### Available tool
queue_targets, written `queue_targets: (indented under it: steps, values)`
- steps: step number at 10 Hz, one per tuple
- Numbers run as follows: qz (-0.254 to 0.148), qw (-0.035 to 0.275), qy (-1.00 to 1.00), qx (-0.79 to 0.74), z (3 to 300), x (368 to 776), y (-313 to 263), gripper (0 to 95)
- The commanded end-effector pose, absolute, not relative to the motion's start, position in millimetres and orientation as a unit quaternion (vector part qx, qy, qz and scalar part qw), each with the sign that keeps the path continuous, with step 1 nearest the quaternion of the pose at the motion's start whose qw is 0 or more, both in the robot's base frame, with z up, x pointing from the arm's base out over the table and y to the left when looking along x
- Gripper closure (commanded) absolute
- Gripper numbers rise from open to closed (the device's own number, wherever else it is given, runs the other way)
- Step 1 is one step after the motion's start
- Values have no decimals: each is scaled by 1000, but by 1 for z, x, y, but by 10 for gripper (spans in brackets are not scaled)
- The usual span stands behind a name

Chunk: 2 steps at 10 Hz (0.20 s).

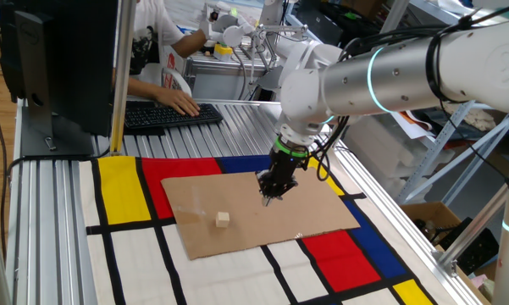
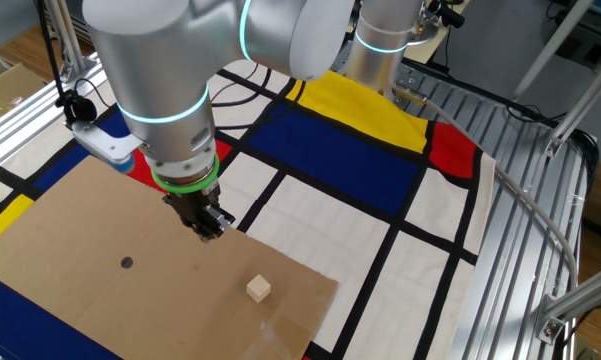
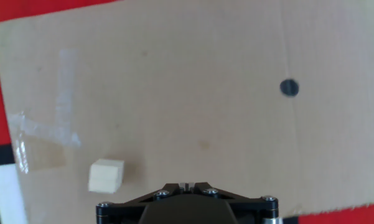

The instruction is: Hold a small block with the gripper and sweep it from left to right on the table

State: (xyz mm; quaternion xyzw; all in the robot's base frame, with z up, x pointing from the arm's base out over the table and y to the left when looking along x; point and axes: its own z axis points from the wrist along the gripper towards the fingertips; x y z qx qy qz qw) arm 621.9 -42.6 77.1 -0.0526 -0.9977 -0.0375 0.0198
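Note:
The small block (image 1: 224, 219) is a pale beige cube lying alone on the brown cardboard sheet (image 1: 313, 212) of the table. It also shows in the other fixed view (image 2: 259, 290) and low left in the hand view (image 3: 106, 175). The gripper (image 1: 269, 196), black with a green ring, hangs just over the cardboard, to the right of the block and apart from it. In the other fixed view the gripper (image 2: 210, 230) is up and left of the block. Its jaws stand together with nothing between them (image 3: 187, 185).
A small dark dot mark (image 3: 289, 88) sits on the cardboard, away from the block. Clear tape (image 3: 43, 127) is stuck near the cardboard's edge. The coloured mat (image 1: 123, 191) surrounds the sheet. A keyboard (image 1: 169, 114) with a person's hand and a monitor stand at the back.

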Motion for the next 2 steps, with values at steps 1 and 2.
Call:
queue_targets:
  steps: [1,2]
  values:
    - [-36,19,-998,-55,78,620,-43,950]
    - [-36,20,-998,-53,78,620,-43,950]
